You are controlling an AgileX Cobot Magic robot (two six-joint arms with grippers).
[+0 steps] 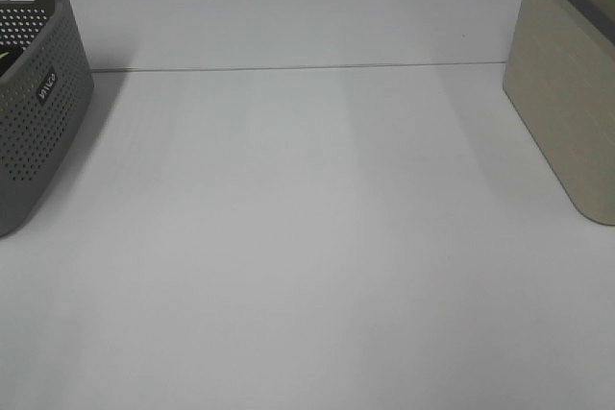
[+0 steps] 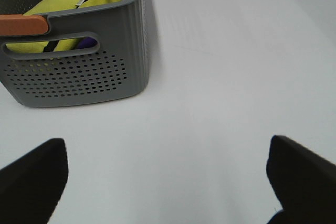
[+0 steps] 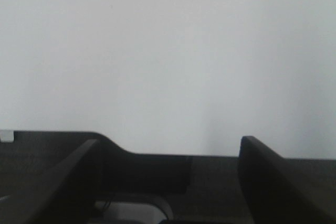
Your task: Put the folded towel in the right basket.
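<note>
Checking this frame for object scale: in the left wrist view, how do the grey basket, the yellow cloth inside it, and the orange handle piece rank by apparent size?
1. Grey basket, by far the largest.
2. Yellow cloth, partly hidden by the basket wall, so its full extent is unclear.
3. Orange handle piece, smallest, though cut off by the frame edge.

One high overview, two low wrist views.
The high camera looks down on the white table (image 1: 307, 256) between two baskets. The left wrist camera, low, shares the grey perforated basket (image 2: 79, 72); the right wrist view perhaps catches the beige basket's (image 1: 567, 93) edge.
</note>
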